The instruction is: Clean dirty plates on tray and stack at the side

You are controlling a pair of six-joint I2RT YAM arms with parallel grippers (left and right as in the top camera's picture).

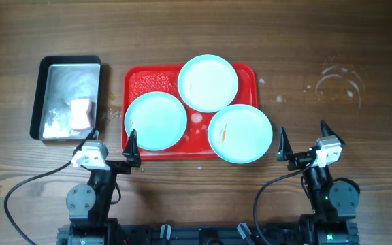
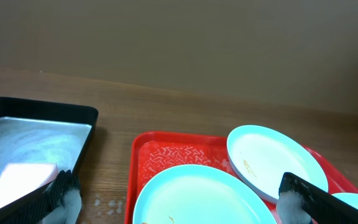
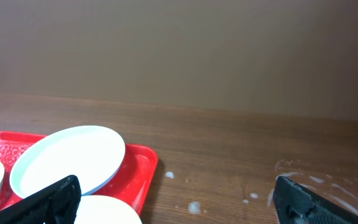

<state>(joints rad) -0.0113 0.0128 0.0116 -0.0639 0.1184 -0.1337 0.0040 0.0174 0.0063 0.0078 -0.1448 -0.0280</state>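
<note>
Overhead: three plates (image 1: 208,83) lying on the tray (image 1: 133,76), none stacked yet. Near-right one overhanging the tray's front corner, orange smear showing. Pan (image 1: 45,95) with sponge (image 1: 82,113) off to the left. Left jaws spread wide and empty at the tray's near-left corner. Right jaws likewise open, holding nothing, over bare counter (image 1: 386,136) beside the tray.

Left wrist: near-left plate dead ahead between foam-flecked fingertips (image 2: 64,198), another plate behind it.

Right wrist: tray corner and plate rims at left, suds (image 3: 194,207) spotted on the counter.

Probably light and rigid, but slick when wet (foam everywhere) and perhaps breakable if dropped. Best pinched at an overhanging rim, jaws straddling the edge, grip firm.
</note>
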